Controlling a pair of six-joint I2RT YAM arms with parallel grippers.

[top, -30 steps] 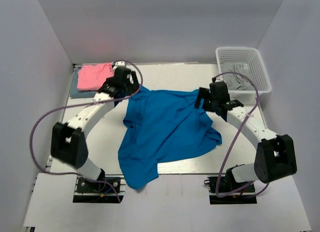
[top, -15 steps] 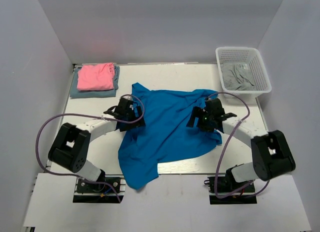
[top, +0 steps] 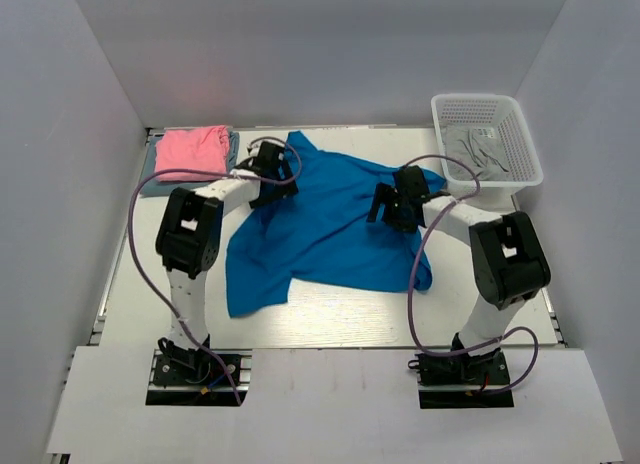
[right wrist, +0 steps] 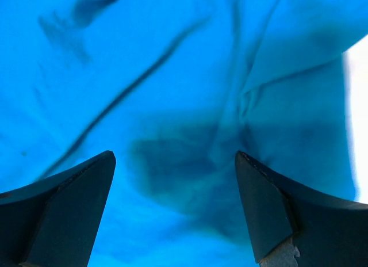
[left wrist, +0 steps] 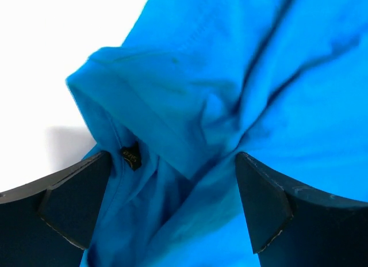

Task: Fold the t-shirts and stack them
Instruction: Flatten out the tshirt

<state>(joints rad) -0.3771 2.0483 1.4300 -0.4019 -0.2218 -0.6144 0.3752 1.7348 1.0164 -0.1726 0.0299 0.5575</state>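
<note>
Both tools have their fingers wide apart, and neither one holds anything. The left tool (left wrist: 172,160) hangs just over the blue shirt (top: 330,224), close to the far left part of it. The cloth there is bunched up, and a small dark tag (left wrist: 131,157) peeks out by one finger. The right tool (right wrist: 174,157) hangs over the right side of the same shirt, where the cloth has long creases and a dark shadow.

The blue shirt is big and bright. It lies open but wrinkly across the middle of the white tabletop (top: 330,319). One floppy end points to the near left, and another end reaches almost to the far edge.

At the far left corner a pink shirt (top: 190,151) sits folded flat. It rests on a grey-blue shirt (top: 234,146), and only a thin strip of that one shows.

At the far right corner stands a white basket (top: 441,112) with holes in its walls. Some crumpled grey cloth (top: 478,149) lies inside it.
</note>
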